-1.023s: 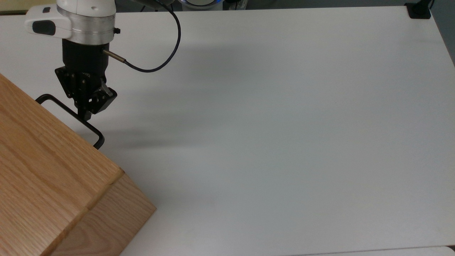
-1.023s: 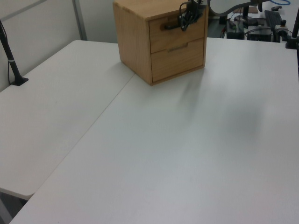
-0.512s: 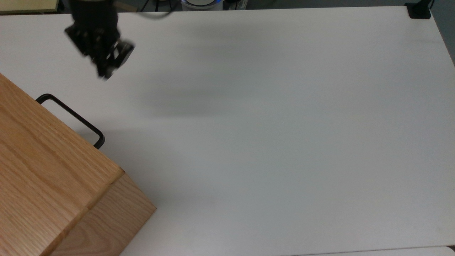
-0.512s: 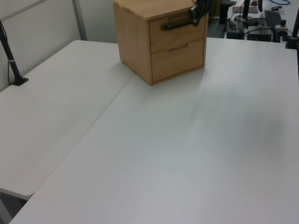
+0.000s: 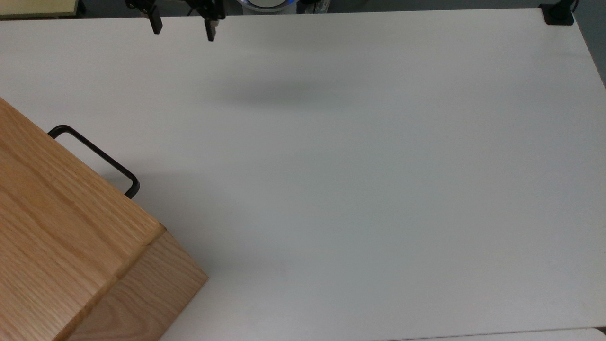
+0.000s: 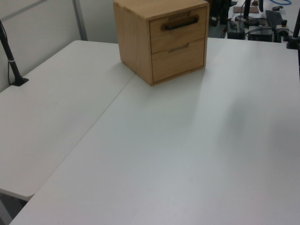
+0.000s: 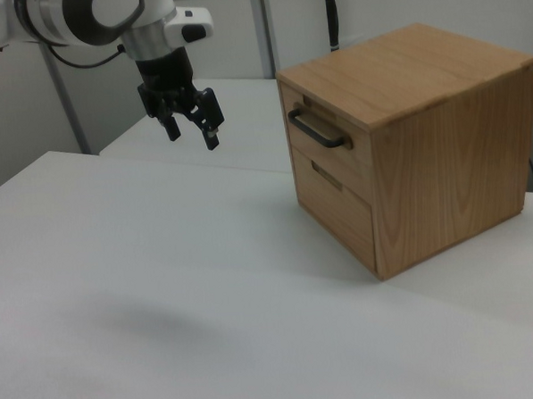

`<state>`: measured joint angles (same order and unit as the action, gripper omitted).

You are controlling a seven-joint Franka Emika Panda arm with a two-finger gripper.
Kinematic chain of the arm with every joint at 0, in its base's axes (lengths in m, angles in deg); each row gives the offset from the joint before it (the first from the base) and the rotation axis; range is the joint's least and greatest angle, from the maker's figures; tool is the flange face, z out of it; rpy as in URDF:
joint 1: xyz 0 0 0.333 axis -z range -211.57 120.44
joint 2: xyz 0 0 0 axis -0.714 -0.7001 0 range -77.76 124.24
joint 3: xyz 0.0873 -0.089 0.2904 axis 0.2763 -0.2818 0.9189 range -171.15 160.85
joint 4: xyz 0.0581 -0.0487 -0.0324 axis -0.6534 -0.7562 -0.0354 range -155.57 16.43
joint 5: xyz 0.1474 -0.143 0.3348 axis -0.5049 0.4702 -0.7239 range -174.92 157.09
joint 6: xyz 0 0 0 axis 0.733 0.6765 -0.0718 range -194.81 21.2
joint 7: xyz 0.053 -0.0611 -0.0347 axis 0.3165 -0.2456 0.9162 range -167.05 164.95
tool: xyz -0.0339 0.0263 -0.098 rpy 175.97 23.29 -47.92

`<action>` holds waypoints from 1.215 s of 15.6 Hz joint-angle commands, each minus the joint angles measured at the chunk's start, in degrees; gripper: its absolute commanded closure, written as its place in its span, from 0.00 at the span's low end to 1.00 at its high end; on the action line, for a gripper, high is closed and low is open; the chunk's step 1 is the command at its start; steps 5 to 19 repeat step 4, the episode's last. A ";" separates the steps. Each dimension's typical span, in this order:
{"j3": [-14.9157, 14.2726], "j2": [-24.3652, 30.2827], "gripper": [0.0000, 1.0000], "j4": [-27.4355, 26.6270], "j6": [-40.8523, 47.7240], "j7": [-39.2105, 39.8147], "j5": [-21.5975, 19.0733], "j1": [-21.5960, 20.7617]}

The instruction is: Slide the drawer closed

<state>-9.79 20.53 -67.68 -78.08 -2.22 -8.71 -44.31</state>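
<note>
Oak drawer (image 7: 321, 134) sits shut, flush, handle outward.

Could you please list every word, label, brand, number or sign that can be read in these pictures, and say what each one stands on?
None: no readable text shows in any view.
Light oak wooden cabinet and its top drawer with the thin black bar handle: plain wood grain, no label.
Black two-finger gripper on the white arm: no marking legible.
White table: bare, no print.
Equipment behind the table in the left view: too small to read.
</note>
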 commanded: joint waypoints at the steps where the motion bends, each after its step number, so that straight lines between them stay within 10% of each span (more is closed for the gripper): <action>1: -0.98 1.83 0.00 -1.62 1.15 1.35 -0.82 -0.56; 19: -1.07 1.92 0.00 -1.71 1.07 1.35 -0.56 -0.56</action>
